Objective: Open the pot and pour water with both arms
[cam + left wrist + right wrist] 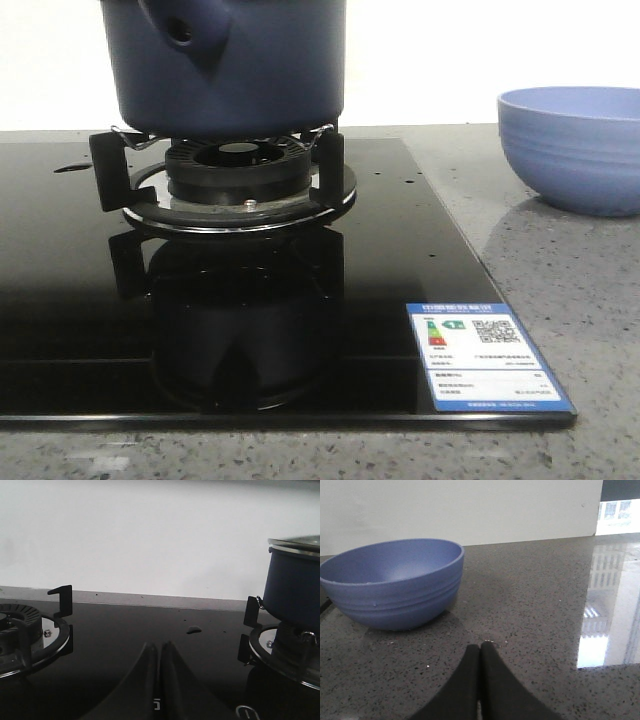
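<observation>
The pot (225,65) is seen on the black grate (110,165) of a burner (238,165) on the glass hob (60,300), toward the far side of the scene. Its stub (190,30), with a round hole, is turned toward the near side. In the left wrist view a metal rim with a lid is seen on top of the pot (295,587).

The left gripper (159,655) is held low over the hob, left of the pot, with its fingers pressed together and nothing between them. A second burner (20,617) is seen further left.

The right gripper (480,652) is held low over the grey stone counter (535,595), its fingers likewise closed together on nothing. A ribbed bowl (395,582) stands on the counter just beyond it; in the front view the bowl (575,150) is placed right of the hob, well apart from the pot.

A blue label (485,355) is stuck at the near right corner of the hob.
</observation>
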